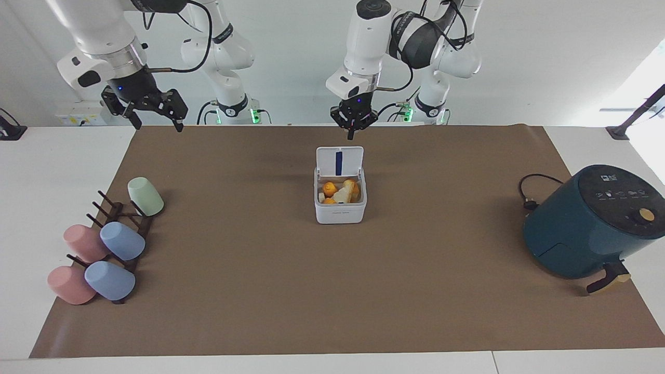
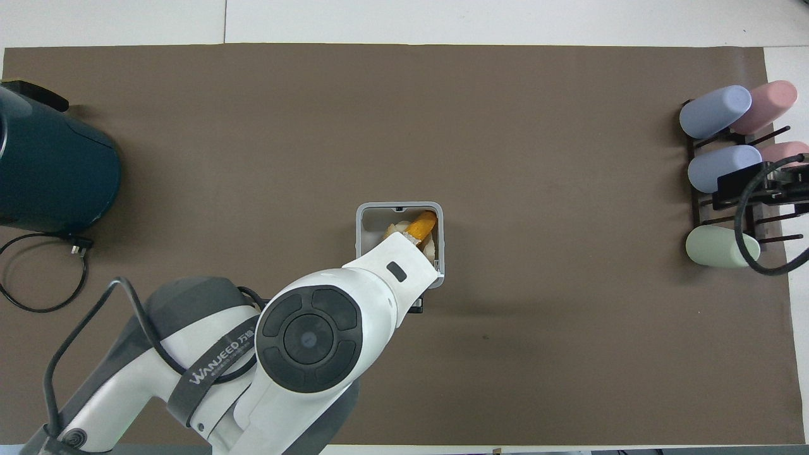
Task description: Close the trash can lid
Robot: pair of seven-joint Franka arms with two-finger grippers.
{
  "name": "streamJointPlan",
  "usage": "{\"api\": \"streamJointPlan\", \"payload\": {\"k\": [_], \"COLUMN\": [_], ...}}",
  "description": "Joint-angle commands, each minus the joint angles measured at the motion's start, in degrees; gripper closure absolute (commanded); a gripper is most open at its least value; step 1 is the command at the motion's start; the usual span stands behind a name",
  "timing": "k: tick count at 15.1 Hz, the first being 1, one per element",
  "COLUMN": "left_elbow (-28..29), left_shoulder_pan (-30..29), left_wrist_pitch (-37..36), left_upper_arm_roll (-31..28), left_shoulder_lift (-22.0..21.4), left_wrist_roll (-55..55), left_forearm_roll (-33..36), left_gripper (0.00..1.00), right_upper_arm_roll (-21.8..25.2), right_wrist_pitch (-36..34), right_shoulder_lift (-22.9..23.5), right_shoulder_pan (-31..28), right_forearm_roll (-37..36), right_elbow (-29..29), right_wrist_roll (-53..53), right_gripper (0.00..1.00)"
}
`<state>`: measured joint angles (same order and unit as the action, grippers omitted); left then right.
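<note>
Cups (image 1: 123,241) — five; trash can (image 1: 340,208) — one, lid (image 1: 340,161) up.

"WANJEED" (with two Chinese characters) stands on the left arm (image 2: 215,373).

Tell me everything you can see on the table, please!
trash can: one, white, middle of the brown mat.
lid: one, white with a blue strip, standing open at the can's edge nearer the robots.
food scraps: a few, orange and pale, inside the trash can.
air fryer: one, teal, toward the left arm's end, with a black cord beside it.
cups: five, two pink, two blue, one green, on a dark rack toward the right arm's end.
mat: one, brown, covering the table.
left gripper: black, in the air just above the open lid, not touching.
right gripper: black, waiting over the mat's corner, jaws open.
</note>
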<state>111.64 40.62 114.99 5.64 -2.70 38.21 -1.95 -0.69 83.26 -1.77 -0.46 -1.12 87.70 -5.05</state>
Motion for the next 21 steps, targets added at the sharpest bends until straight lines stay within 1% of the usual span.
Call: {"api": "streamJointPlan", "payload": {"k": [1, 3, 9, 12, 16, 20, 21], "left_elbow": [0.1, -0.3, -4.6, -5.8, -8.1, -11.9, -12.0], "left_shoulder_pan": [1.0, 0.6, -1.2, -2.3, -2.6, -4.6, -5.1], "left_wrist_pitch": [2.5, 3.2, 3.0, 3.4, 4.7, 5.2, 5.6], "left_upper_arm_roll": [-1.0, -1.0, -1.2, -1.2, -1.2, -1.2, -1.2], "left_shoulder_lift": [1.4, 1.7, 4.3, 5.2, 8.7, 12.8, 13.5], "left_wrist_roll": [1.1, 1.0, 0.4, -0.1, -0.3, -1.6, -2.1], "left_forearm_roll": [-0.8, -0.7, -0.7, -0.7, -0.6, -0.6, -0.6], "left_gripper": [1.0, 1.0, 1.0, 1.0, 1.0, 1.0, 1.0], "right_upper_arm_roll": [-0.3, -0.3, -0.3, -0.3, -0.4, -0.3, -0.3], "right_wrist_pitch": [0.7, 0.6, 0.6, 0.7, 0.7, 0.6, 0.7], "right_shoulder_lift": [-1.3, -1.4, -1.3, -1.3, -1.3, -1.3, -1.3], "right_shoulder_pan": [-0.8, -0.8, -0.8, -0.8, -0.8, -0.8, -0.8], "right_forearm_roll": [0.4, 0.4, 0.4, 0.3, 0.4, 0.4, 0.4], "right_elbow": [1.6, 1.6, 1.6, 1.6, 1.6, 1.6, 1.6], "right_wrist_roll": [0.7, 0.7, 0.7, 0.7, 0.7, 0.7, 0.7], "right_gripper": [0.0, 0.0, 0.0, 0.0, 0.0, 0.0, 0.0]}}
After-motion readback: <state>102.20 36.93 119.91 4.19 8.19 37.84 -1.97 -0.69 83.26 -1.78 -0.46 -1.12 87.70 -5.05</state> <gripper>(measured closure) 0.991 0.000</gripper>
